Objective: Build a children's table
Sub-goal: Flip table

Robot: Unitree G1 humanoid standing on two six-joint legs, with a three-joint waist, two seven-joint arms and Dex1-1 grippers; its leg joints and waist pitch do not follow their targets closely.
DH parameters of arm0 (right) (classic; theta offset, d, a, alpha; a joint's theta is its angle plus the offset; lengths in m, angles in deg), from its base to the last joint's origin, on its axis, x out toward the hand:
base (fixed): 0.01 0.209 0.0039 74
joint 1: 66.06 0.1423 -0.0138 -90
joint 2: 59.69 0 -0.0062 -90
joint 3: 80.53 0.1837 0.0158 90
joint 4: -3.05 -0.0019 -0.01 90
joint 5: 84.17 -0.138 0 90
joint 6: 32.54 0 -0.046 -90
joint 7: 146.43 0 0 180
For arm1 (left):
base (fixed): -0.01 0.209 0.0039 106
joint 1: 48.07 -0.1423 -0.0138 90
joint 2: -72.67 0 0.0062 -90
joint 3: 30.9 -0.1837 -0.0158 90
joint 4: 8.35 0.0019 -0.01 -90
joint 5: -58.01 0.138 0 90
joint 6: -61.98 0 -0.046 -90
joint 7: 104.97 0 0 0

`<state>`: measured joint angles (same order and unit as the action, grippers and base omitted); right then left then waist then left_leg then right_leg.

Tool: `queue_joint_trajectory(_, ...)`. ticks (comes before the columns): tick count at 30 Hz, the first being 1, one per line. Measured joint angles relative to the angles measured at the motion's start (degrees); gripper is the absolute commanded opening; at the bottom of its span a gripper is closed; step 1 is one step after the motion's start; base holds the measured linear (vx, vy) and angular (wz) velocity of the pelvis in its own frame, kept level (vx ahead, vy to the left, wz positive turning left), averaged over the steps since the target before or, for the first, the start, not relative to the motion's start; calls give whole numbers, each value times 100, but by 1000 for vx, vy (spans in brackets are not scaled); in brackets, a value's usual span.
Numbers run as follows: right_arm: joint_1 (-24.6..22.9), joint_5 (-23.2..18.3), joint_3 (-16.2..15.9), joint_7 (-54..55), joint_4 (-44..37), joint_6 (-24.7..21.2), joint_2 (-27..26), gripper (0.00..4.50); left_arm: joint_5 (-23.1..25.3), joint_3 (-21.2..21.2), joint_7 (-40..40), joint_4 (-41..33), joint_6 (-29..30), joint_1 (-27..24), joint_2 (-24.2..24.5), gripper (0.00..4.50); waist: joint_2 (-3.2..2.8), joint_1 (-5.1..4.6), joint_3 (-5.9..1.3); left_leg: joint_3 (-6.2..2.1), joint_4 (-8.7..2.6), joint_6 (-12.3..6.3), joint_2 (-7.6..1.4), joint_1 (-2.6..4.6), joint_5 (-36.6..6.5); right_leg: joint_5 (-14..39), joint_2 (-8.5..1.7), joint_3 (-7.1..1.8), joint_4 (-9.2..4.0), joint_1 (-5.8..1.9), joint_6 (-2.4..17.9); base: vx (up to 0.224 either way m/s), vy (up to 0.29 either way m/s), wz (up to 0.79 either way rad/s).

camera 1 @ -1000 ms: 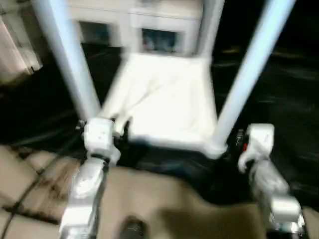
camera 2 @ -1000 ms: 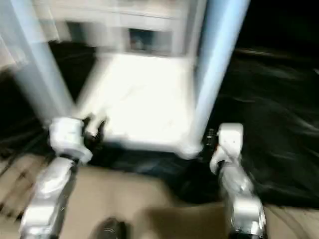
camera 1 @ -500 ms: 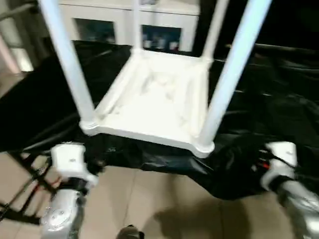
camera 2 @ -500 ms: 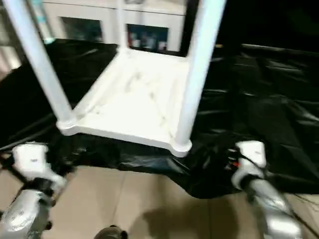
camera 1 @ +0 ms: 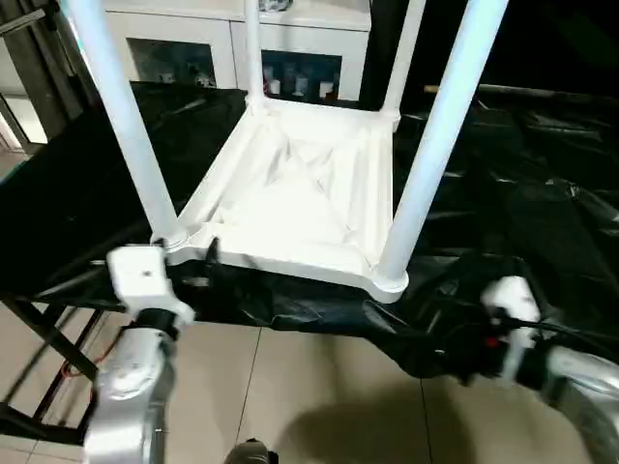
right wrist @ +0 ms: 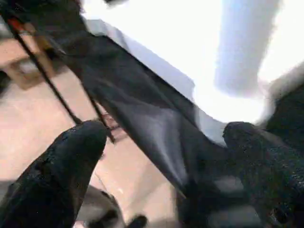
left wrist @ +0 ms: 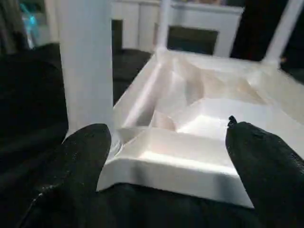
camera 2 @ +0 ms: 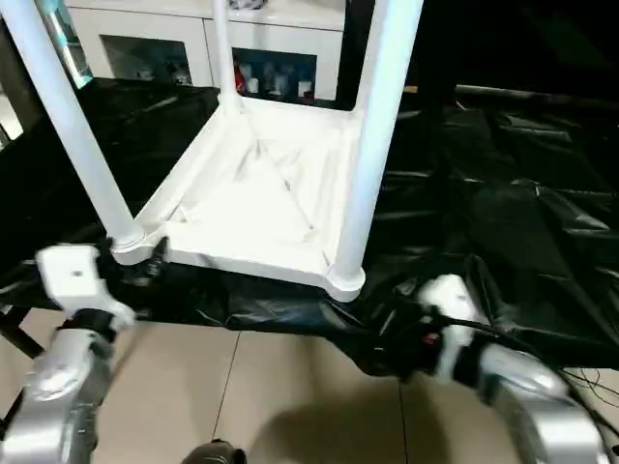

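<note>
Tabletop point(camera 1: 305, 198) lies upside down on the black-draped work table point(camera 1: 542, 193), ribbed underside facing up, its near edge running along the work table's front edge; 4 legs point(camera 1: 435, 145) stand up from the round corner sockets, 2 at the near corners and 2 at the far corners, so their long axes run upward, leaning slightly apart.

Left gripper point(left wrist: 166, 152) sits just in front of the near-left corner, the closest part of the assembly to either arm; fingers point(left wrist: 78, 161) stand wide apart with nothing between them; the near edge of the tabletop and the base of the near-left leg point(left wrist: 85, 66) lie straight ahead of the pads, close but apart. Right gripper point(right wrist: 161, 156) hangs below and to the right of the near-right corner, beside the drooping black cover; also spread wide and empty; the near-right leg point(right wrist: 244, 42) and its socket point(camera 1: 389, 281) lie ahead of it, further off than the left gripper's corner.

Judgement: all 4 legs look seated, build near done or done; if the next move is turning it upright, both arms must take a near leg or the near edge; left arm is better placed.

Appearance: white plastic, smooth tapered tubes, diagonal ribs crossing the underside; no gap seen at the near sockets; far sockets too small to judge.
</note>
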<state>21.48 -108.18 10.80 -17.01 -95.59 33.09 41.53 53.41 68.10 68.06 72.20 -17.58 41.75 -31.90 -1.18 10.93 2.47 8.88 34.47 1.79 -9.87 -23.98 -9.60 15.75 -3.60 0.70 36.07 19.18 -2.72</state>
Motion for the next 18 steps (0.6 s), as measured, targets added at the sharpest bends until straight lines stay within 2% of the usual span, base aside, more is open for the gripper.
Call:
queue_joint_trajectory(3,297,-8,-260,3,-28,-16,-202,450,88,29,255,302,0,421,-19,443,23,-1,22,2,-17,2,0,-8,1,-10,0,1,0,19,3,0,0,0)
queue_joint_trajectory(6,679,20,-591,12,50,-23,-534,450,58,347,535,928,-100,1119,85,443,139,-2,70,7,-56,21,-10,-17,40,-26,4,10,12,63,26,0,0,0)
queue_joint_trajectory(12,1048,298,-1094,68,504,113,-935,450,-18,622,703,1459,-273,1534,367,443,188,-42,72,7,-56,27,-13,-43,86,-42,1,11,1,76,20,0,0,0)
queue_joint_trajectory(14,1189,368,-1173,113,586,120,-1031,450,-16,667,827,1476,-279,1628,363,443,214,-60,88,8,-60,27,-14,-45,86,-42,1,13,2,79,20,0,0,0)
queue_joint_trajectory(16,1386,393,-1218,134,726,154,-1078,450,-3,686,903,1476,-380,1695,311,443,288,-68,130,8,-66,28,-18,-41,87,-44,3,15,5,81,25,0,0,0)
queue_joint_trajectory(18,1472,451,-1231,140,911,257,-1075,450,38,641,929,1454,-452,1674,158,443,344,-65,134,13,-64,28,-17,-41,87,-46,-2,15,1,76,27,0,0,0)
